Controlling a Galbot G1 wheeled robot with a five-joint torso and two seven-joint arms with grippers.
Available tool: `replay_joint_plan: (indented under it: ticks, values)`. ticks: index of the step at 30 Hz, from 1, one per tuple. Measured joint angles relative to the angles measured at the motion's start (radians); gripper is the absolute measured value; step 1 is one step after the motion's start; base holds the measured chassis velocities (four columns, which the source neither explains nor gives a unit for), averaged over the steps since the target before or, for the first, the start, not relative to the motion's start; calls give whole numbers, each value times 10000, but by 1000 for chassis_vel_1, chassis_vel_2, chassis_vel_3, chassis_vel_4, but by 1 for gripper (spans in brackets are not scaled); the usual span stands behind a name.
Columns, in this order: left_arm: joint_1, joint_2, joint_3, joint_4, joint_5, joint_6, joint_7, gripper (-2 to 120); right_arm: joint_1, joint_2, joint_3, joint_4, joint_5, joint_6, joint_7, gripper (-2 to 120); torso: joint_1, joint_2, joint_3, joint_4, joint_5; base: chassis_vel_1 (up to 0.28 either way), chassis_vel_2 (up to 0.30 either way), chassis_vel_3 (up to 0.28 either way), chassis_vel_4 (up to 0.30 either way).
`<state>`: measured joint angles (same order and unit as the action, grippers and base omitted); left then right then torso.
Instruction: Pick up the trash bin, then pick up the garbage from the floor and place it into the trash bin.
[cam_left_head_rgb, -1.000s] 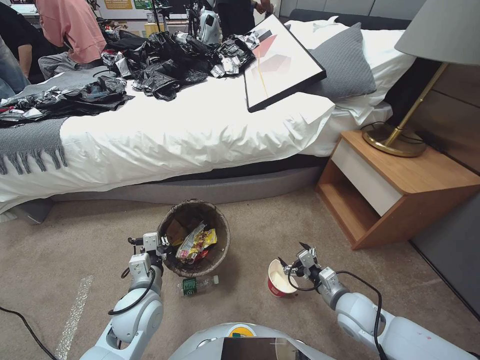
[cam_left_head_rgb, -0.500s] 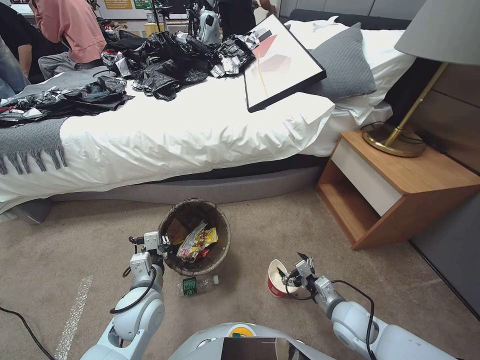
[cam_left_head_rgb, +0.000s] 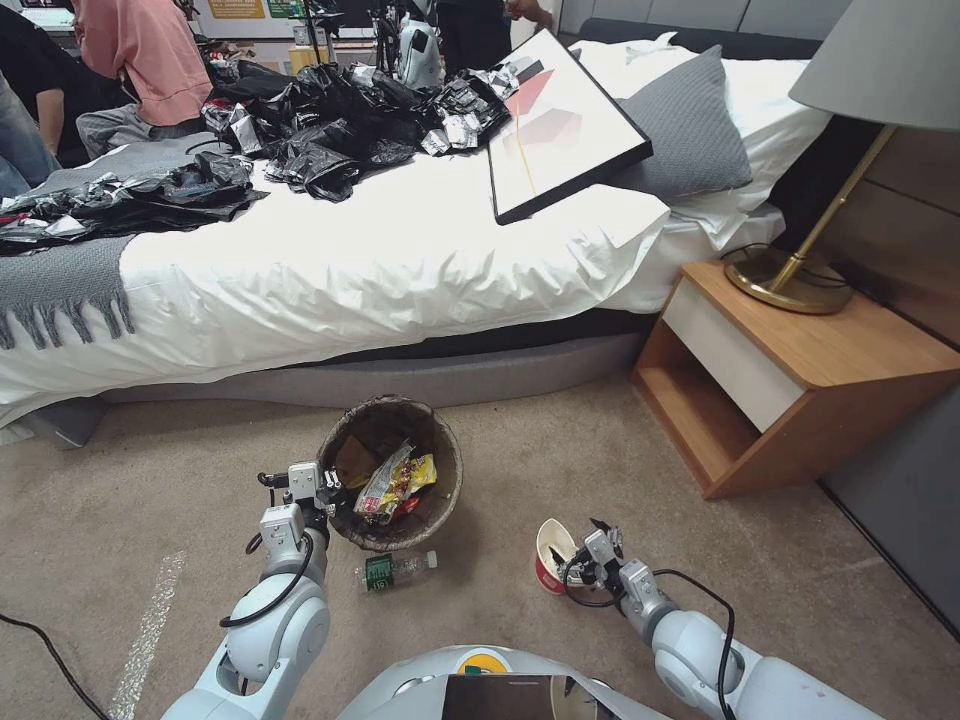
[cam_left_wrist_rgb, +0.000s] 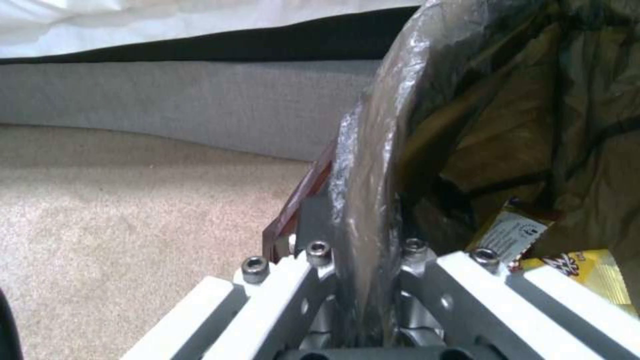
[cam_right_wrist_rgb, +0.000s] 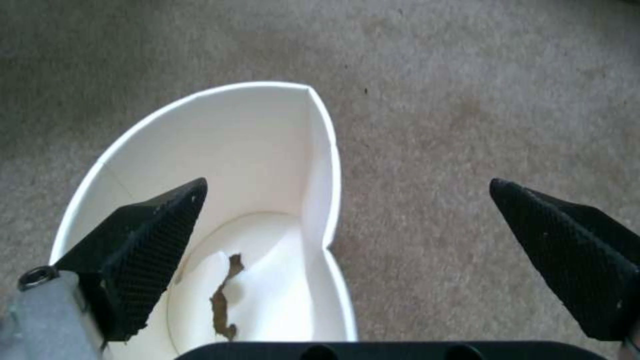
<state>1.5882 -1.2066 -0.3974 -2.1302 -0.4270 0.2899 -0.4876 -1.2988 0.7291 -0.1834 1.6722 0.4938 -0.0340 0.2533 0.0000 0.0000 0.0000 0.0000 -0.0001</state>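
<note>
1. The left claw (cam_left_head_rgb: 322, 490) is clamped on the near-left rim of the trash bin (cam_left_head_rgb: 440, 500), liner pinched between its fingers (cam_left_wrist_rgb: 313, 260); this grip keeps the bin's mouth tilted open toward the robot, ready to receive litter.
2. Inside the bin lie a yellow snack wrapper (cam_left_head_rgb: 400, 480) and a tan paper piece (cam_left_head_rgb: 352, 462).
3. The right claw (cam_left_head_rgb: 585, 545) is spread wide, holding nothing; 1 finger (cam_right_wrist_rgb: 143, 250) sits inside the noodle cup (cam_left_head_rgb: 550, 560), the other outside above the carpet (cam_left_head_rgb: 150, 500), straddling the cup wall for a pinch.
4. A small bottle (cam_left_head_rgb: 395, 570) lies on the floor, just beside the bin's base.
</note>
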Motion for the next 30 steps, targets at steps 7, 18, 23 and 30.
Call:
replay_joint_plan:
  ticks: [7,18,23,30]
  values:
    - [-1,3,-1,-12,0,0,-2,0,10,89,-38,-132,177,-225,11,97,0,0,0,0,0,0,0,0,0]
    - [-29,32,43,-11,1,9,-8,0,53,207,-49,-290,337,-507,56,82,0,0,-1,-1,-1,0,0,0,0]
    - [-40,51,67,-5,-3,20,-12,0,75,289,-62,-338,338,-550,77,66,0,0,0,0,-1,0,0,0,0]
    - [-45,62,72,2,-6,22,-15,0,103,332,-72,-324,318,-630,103,41,0,0,0,0,0,0,0,0,0]
